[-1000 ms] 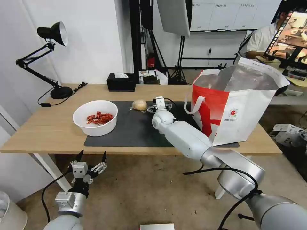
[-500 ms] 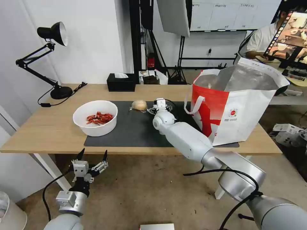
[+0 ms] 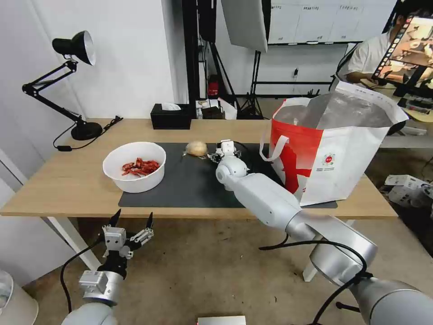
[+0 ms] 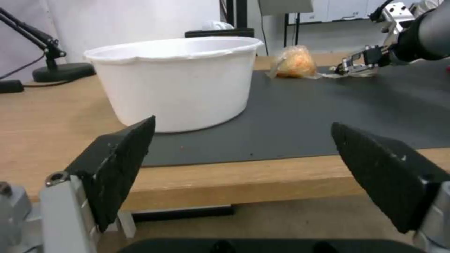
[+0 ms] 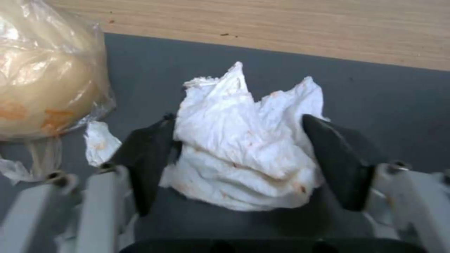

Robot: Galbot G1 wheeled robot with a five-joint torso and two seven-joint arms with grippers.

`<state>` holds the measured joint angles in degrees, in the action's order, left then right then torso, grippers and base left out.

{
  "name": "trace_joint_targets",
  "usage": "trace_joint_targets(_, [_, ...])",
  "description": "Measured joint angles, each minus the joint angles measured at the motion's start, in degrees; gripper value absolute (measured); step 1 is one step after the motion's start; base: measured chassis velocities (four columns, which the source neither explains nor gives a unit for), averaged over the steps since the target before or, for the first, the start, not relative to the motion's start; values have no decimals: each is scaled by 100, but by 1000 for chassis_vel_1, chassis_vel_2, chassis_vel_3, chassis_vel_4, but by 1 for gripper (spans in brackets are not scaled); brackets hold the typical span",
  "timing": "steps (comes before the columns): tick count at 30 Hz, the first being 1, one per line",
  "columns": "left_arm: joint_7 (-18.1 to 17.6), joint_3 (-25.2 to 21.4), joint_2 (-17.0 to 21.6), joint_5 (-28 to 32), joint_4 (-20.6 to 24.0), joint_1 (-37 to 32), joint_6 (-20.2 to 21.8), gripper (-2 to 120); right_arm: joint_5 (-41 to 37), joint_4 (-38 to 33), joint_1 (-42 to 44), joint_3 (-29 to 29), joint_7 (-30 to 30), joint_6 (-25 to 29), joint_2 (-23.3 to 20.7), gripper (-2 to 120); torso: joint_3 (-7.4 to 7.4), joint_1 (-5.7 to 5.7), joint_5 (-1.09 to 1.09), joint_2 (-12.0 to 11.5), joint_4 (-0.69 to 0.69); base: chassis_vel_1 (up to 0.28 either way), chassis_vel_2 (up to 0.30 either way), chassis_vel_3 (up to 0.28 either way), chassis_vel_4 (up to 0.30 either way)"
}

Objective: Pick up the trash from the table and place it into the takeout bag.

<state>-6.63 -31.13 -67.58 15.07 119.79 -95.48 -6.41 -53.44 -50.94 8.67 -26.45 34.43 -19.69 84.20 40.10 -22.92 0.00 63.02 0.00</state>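
On the tabletop's dark mat (image 3: 189,180), the right gripper (image 5: 241,158) has its jaws closing around the crumpled tissue (image 5: 244,140), wrapped lump (image 5: 42,77) at its 10 o'clock. Left gripper (image 3: 131,223) hangs wide open below the edge.

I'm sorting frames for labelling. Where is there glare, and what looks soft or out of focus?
Head view: glare on the takeout bag foil lining. Left wrist view: soft overall, left claw fingers smeared. Right wrist view: crumpled tissue fairly sharp; wrapped lump shows plastic sheen.
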Motion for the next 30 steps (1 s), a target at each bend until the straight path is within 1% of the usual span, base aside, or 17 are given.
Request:
trace_joint_targets(1, [0, 0, 0, 0, 0, 0, 0, 100, 0, 0, 0, 0, 0, 0, 0, 73, 0, 0, 0, 0, 0, 0, 0, 0, 0])
trace_joint_targets(3, [0, 10, 7, 0, -4, 7, 0, 100, -2, -15, 9, 7, 1, 4, -5, 62, 0, 0, 0, 0, 0, 0, 0, 0, 0])
trace_joint_targets(4, [0, 10, 7, 0, -4, 7, 0, 100, -2, -15, 9, 7, 1, 4, -5, 62, 0, 0, 0, 0, 0, 0, 0, 0, 0])
trace_joint_targets(5, [0, 19, 15, 0, -11, 17, 0, 100, -9, -25, 17, 11, 3, 8, -12, 55, 0, 0, 0, 0, 0, 0, 0, 0, 0])
trace_joint_targets(6, [0, 22, 18, 0, -13, 20, -1, 100, -13, -32, 22, 14, 5, 10, -17, 51, 0, 0, 0, 0, 0, 0, 0, 0, 0])
trace_joint_targets(8, [0, 23, 19, 0, -14, 21, -1, 100, -15, -34, 23, 14, 5, 11, -19, 51, 0, 0, 0, 0, 0, 0, 0, 0, 0])
trace_joint_targets(9, [0, 33, 23, 0, -20, 26, -1, 100, -29, -51, 33, 16, 6, 13, -33, 39, 0, 0, 0, 0, 0, 0, 0, 0, 0])
trace_joint_targets(12, [0, 59, 36, 0, -30, 43, -1, 100, -77, -102, 58, 19, 12, 17, -72, 28, 0, 0, 0, 0, 0, 0, 0, 0, 0])
trace_joint_targets(13, [0, 59, 36, 0, -30, 43, -1, 100, -77, -102, 58, 19, 12, 17, -72, 28, 0, 0, 0, 0, 0, 0, 0, 0, 0])
trace_joint_targets(15, [0, 94, 55, 0, -44, 87, -1, 100, -99, -153, 93, 20, 17, 21, -111, 16, 0, 0, 1, 0, 0, 0, 0, 0, 0])
trace_joint_targets(16, [0, 94, 55, 0, -44, 87, -1, 100, -99, -153, 93, 20, 17, 21, -111, 16, 0, 0, 1, 0, 0, 0, 0, 0, 0])
trace_joint_targets(19, [-1, 155, 71, 5, -95, 139, 0, 100, -129, -234, 149, 6, 33, 26, -145, 2, 0, 0, 0, 1, 0, 0, 0, 0, 0])
trace_joint_targets(24, [-2, 193, 71, 5, -116, 154, 3, 100, -143, -269, 163, 24, 37, 33, -156, 0, 0, 0, 0, 0, 0, 0, 0, 0, 0])
trace_joint_targets(26, [-6, 200, 74, 6, -123, 165, 4, 100, -167, -410, 192, 36, 38, 47, -210, 0, 0, 0, 0, 0, -1, 0, 0, 0, 0])
trace_joint_targets(27, [-15, 201, 80, 10, -125, 173, 4, 100, -173, -681, 234, 36, 68, 100, -314, 0, 1, -1, 0, 0, 0, 0, 0, 0, 0])
trace_joint_targets(28, [-15, 201, 80, 10, -125, 173, 4, 100, -173, -681, 234, 36, 68, 100, -314, 0, 1, -1, 0, 0, 0, 0, 0, 0, 0])
trace_joint_targets(30, [-19, 200, 84, 13, -125, 176, 5, 100, -170, -1022, 272, 36, 146, 157, -442, 0, 0, 0, 0, 0, 0, 0, 0, 0, 0])
